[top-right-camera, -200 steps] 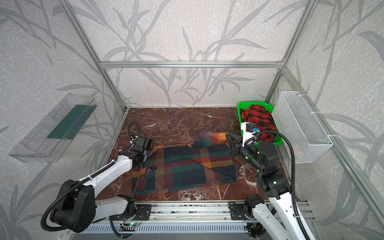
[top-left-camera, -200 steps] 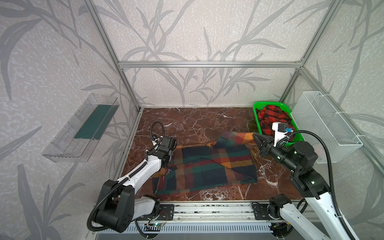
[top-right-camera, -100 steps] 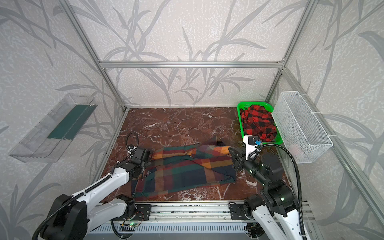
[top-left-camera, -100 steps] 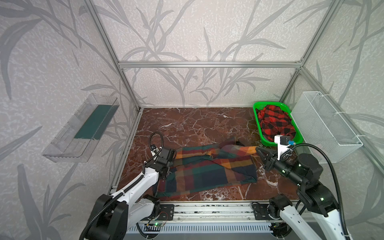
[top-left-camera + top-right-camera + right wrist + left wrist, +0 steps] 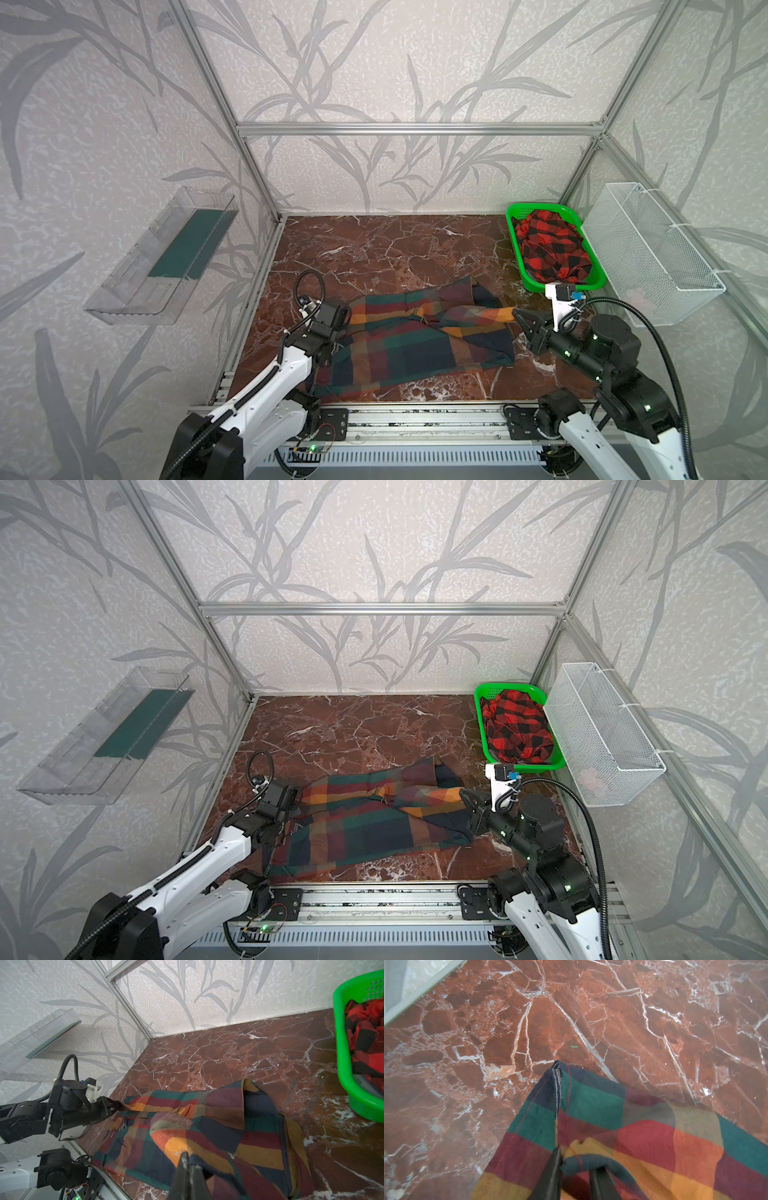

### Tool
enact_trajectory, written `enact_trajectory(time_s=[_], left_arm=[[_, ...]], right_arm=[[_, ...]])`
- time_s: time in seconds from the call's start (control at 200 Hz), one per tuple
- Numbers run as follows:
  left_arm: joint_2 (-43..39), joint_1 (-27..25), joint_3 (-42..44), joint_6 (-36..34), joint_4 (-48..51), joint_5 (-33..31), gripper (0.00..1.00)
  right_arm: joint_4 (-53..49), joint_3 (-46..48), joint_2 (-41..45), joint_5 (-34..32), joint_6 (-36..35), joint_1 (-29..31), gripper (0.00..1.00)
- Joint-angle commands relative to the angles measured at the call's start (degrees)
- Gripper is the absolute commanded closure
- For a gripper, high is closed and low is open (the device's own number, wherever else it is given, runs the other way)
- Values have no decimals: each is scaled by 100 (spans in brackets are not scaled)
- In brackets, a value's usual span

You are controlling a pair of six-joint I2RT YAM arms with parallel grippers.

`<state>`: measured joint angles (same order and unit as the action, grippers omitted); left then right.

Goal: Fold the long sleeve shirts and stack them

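Block-plaid shirt [image 5: 415,349] is lying rumpled across the near half of the desk [image 5: 374,245]. Its hem is running close to the front edge, and the cloth is stretching between the two grippers.

Right gripper [image 5: 518,314] is clamping tight on the shirt's orange-and-navy end, toward the desk's right edge. In the right wrist view the cloth is rising off the desk up to the gripper [image 5: 188,1156].

Left gripper [image 5: 345,318] is sitting at the shirt's left corner, near the desk's left edge. It's released: jaws are standing apart, with a navy fold lying across the gap between its fingers [image 5: 555,1167].

Red-and-black check shirt [image 5: 552,249] is sitting bunched inside the green basket [image 5: 536,206] at the desk's far right corner, not touching the block-plaid shirt.
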<state>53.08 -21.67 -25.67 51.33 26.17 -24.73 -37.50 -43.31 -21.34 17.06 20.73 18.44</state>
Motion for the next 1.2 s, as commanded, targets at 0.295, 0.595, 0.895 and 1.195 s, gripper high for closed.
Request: enact_trajectory(time_s=[0.295,0.595,0.895,1.195], left_arm=[[-878,-82,-361,347,1139,-241,44],[198,-83,-474,27,563,186,39],[407,-74,-94,-33,362,325,89],[475,-72,-29,-36,285,479,100]], right_arm=[[-620,-41,154,140,-108,10,100],[-759,-81,218,193,-70,11,100],[-873,13,273,508,156,11,100],[-788,1151,387,582,1211,188,100]])
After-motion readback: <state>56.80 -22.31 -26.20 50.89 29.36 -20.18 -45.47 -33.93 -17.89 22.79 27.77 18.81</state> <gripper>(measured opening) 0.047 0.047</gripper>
